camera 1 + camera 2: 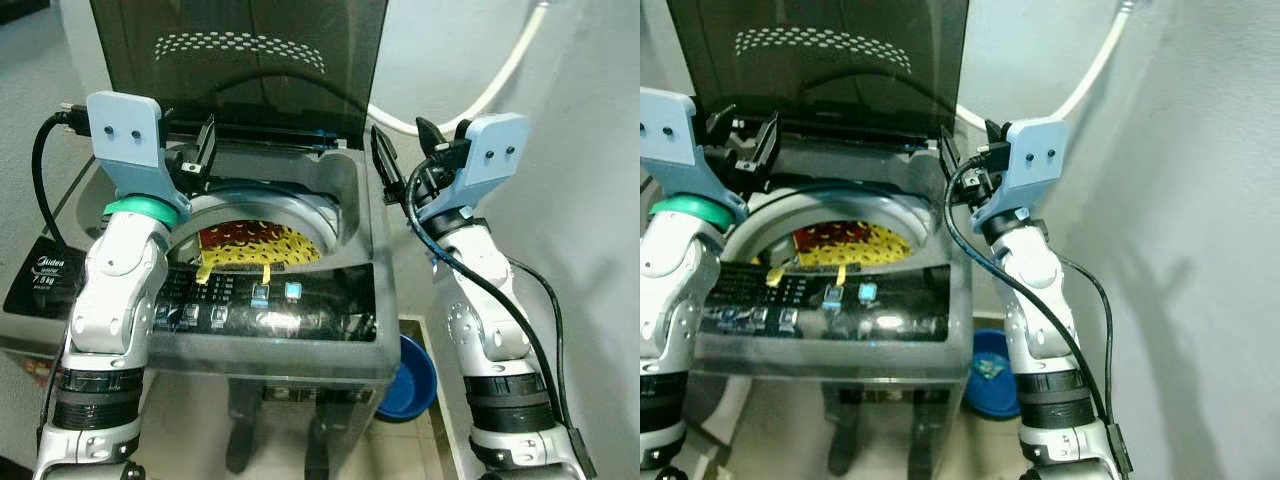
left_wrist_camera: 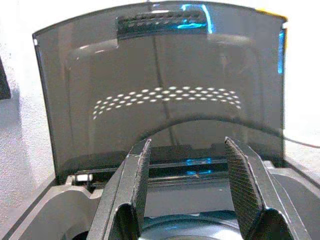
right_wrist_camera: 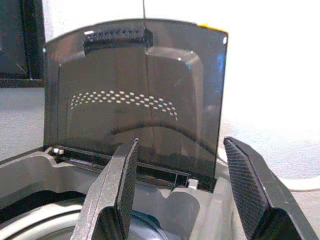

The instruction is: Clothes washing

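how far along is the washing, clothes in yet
Done: a yellow and red cloth lies in the washer drum. In hand: nothing; the left pincer and right pincer are open and empty above the rim. Left: the lid stands open, to be shut, and the button panel used.

The grey top-loading washing machine (image 1: 300, 300) filled the centre of the frame, its smoked translucent lid (image 1: 240, 60) standing upright at the top. Inside the round drum lay a crumpled yellow and red garment (image 1: 255, 245), possibly patterned.
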### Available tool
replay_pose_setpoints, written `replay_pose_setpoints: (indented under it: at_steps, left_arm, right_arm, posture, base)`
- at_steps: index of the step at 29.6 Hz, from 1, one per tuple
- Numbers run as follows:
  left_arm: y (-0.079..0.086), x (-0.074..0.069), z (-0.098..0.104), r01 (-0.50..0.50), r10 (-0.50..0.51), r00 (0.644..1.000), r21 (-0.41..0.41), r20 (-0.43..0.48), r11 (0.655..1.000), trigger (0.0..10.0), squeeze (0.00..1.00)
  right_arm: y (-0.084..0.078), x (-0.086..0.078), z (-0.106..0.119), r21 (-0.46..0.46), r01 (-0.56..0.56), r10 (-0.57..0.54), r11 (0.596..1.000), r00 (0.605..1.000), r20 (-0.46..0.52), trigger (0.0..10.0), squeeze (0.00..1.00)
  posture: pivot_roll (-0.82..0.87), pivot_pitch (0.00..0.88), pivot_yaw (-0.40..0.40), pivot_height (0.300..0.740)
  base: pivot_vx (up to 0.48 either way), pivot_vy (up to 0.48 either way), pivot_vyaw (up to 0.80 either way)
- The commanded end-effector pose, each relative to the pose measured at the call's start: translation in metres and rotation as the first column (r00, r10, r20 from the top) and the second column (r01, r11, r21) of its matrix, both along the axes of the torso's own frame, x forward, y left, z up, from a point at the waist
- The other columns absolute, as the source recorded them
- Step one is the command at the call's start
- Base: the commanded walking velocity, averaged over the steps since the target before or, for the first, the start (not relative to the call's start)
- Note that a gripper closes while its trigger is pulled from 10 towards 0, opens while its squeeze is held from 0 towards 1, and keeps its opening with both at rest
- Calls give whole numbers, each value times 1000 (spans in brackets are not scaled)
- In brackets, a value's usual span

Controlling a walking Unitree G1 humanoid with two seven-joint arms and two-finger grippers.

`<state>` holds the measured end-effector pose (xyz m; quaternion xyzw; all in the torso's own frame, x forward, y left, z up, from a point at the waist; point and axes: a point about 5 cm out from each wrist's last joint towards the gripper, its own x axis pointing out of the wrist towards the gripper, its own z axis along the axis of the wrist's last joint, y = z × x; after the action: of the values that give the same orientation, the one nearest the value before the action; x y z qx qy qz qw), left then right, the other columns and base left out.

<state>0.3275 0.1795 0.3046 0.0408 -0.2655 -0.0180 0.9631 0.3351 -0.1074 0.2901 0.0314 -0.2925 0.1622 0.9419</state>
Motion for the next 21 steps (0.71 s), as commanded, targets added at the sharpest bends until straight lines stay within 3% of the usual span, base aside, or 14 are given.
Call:
replay_pose_setpoints:
  at_steps: [1,9,15,21]
  left_arm:
    - [-1,2,-2,1,-1,1000,-2,-4,1000,10000,0]
    - [0,2,-2,-3,3,1000,-3,-1,1000,10000,0]
    - [1,2,-2,-5,5,1000,-1,-2,1000,10000,0]
    - [-1,3,-3,1,-1,1000,-6,-10,1000,10000,0]
  right_arm:
    - [0,0,-3,-11,-1,1,1000,1000,-2,10000,0]
    - [2,0,-3,-39,-5,5,999,1000,5,10000,0]
    - [4,0,-4,-102,6,-4,995,1000,17,10000,0]
    - [10,-3,-7,-151,-29,33,988,999,26,10000,0]
  posture:
    - [58,0,9,740]
    - [61,0,8,740]
    - [60,0,9,740]
    - [58,0,8,740]
  base:
    - [-289,0,0]
    - [-288,0,0]
    - [-281,0,690]
    - [0,0,794]
